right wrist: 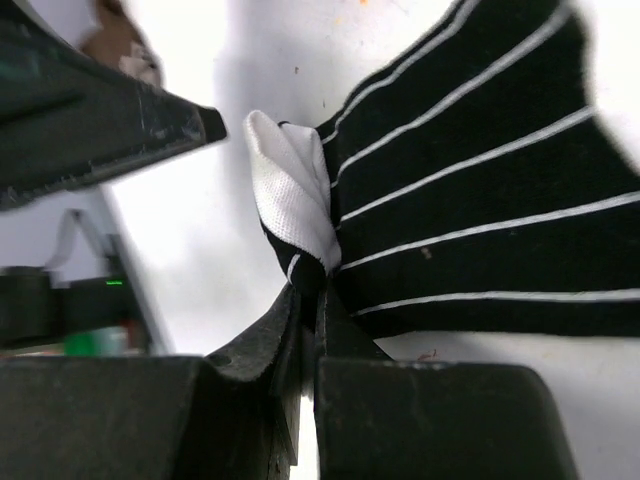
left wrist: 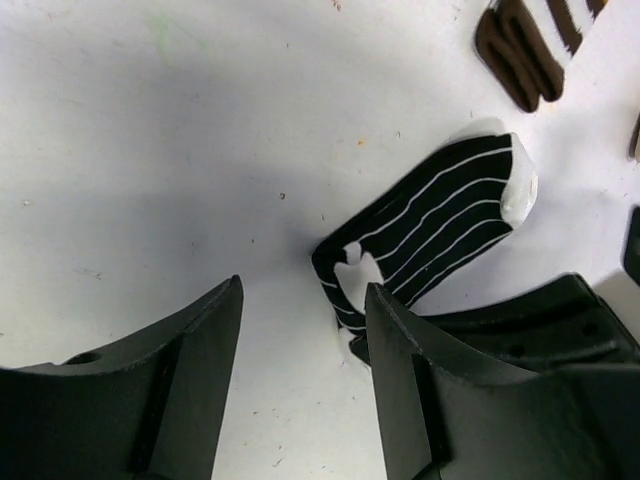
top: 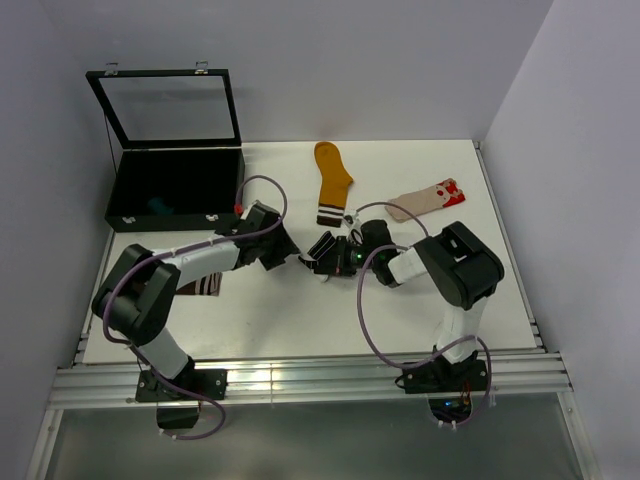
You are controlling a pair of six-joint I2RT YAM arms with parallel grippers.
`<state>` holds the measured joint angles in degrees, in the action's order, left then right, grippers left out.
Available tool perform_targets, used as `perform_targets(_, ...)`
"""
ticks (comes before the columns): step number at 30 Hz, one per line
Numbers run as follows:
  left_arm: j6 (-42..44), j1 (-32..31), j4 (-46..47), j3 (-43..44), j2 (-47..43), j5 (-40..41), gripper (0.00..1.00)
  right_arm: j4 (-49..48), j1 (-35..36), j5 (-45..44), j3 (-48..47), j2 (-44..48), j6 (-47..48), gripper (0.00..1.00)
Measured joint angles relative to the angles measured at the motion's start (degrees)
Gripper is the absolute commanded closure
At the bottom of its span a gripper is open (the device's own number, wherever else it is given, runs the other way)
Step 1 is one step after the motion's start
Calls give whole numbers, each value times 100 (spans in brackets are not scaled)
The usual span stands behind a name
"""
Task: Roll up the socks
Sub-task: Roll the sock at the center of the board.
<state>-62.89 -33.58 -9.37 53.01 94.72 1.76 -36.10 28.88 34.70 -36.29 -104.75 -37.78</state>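
The short black-and-white striped sock lies mid-table between my two grippers. In the right wrist view my right gripper is shut, pinching the folded white-tipped end of this sock. In the left wrist view my left gripper is open and empty, its jaws standing just short of the sock's near folded end; its right finger is beside the fabric. From above, the left gripper and right gripper nearly meet. A mustard sock and a beige sock lie behind.
An open black case stands at the back left with something teal inside. A brown stripe-cuffed sock pokes out under the left arm. The mustard sock's striped cuff shows in the left wrist view.
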Motion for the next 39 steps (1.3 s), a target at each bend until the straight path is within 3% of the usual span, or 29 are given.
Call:
perform_targets(8, -151, -151, 376, -116, 83, -205, 42, -1043, -350, 695, 164, -581, -1198, 100)
perform_targets(21, -299, -192, 422, 219, 680, -345, 48, -1432, -426, 743, 297, -717, -1639, 100)
perform_targets(27, -295, -203, 319, 411, 863, -348, 64, -1432, -431, 739, 297, -719, -1659, 97)
perform_targets(31, -289, -243, 166, 544, 940, -343, 79, -1405, -428, 713, 297, -710, -1633, 92)
perform_targets(34, -271, -267, 35, 654, 957, -330, 89, -1309, -428, 675, 297, -645, -1550, 85)
perform_targets(39, -205, -308, -245, 863, 1040, -323, 97, -745, -428, 435, 299, -234, -1182, 68)
